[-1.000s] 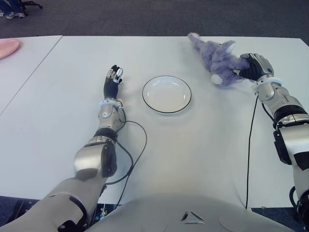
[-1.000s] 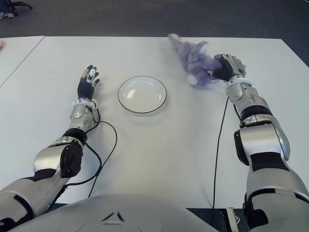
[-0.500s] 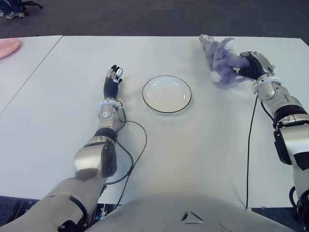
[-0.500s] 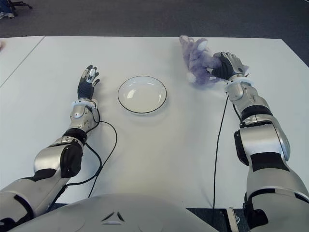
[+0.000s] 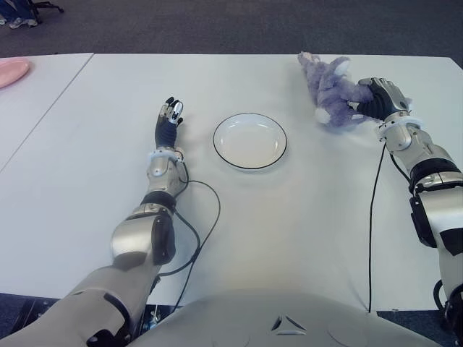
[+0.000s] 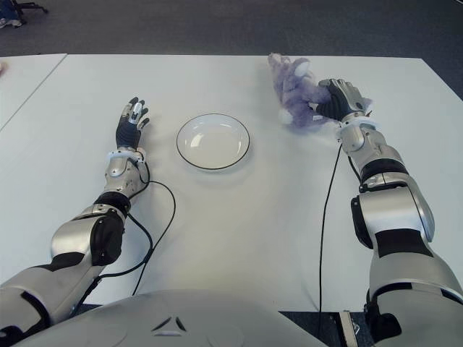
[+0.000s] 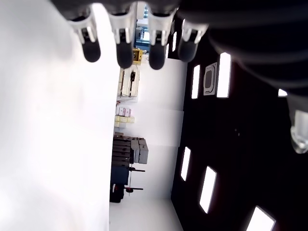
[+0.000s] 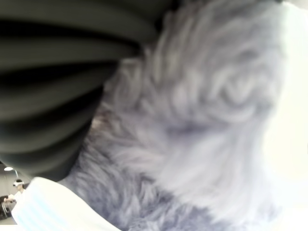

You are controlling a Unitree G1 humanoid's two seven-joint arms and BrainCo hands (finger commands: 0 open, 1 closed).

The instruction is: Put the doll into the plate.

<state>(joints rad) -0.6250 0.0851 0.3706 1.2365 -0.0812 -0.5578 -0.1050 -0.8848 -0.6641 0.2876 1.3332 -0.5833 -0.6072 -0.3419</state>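
Right eye view: right hand grips doll (plate apart).

The doll is shaggy purple plush, soft and matt. The plate looks like glossy white ceramic with a thin dark rim, though it could be enamel. The bench is smooth, matt white. The right robot hand has dark, rubbery-looking fingers.

doll far right of plate, seemingly on table
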